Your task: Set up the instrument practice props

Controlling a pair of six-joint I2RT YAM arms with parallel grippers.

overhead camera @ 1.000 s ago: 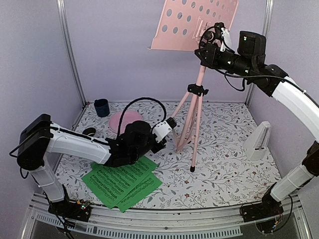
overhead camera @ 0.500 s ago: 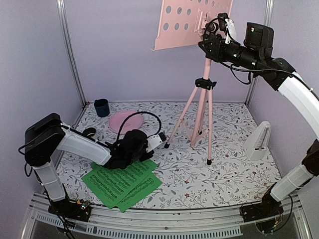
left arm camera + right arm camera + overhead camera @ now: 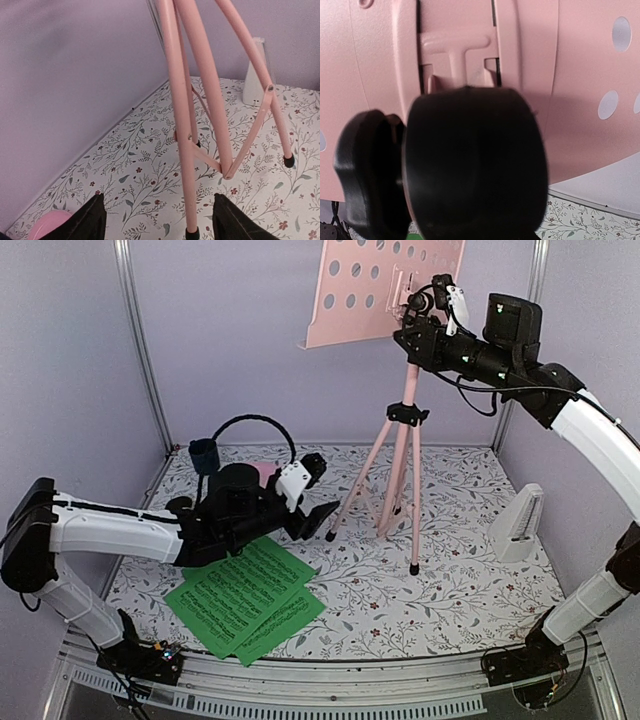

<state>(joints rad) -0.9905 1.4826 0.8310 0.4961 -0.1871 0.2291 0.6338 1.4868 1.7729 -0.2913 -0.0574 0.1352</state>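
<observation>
- Music stand (image 3: 408,385) hung upright, 3 legs in the air, mid table (image 3: 460,580), toward the back.
- R gripper (image 3: 412,320) pinched its head, behind the desk.
- L gripper (image 3: 160,200) was spread wide, w/ one leg between the fingers, not touching.

- A dark blue cup (image 3: 203,454) is being kept upright in the far left corner of the floral tabletop (image 3: 460,580).
- A pink plate (image 3: 266,472) is being largely hidden, near the cup.

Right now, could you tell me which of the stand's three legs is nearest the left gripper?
The leg rising between the open left gripper's fingers in the wrist view; the other two stand farther off.
</observation>
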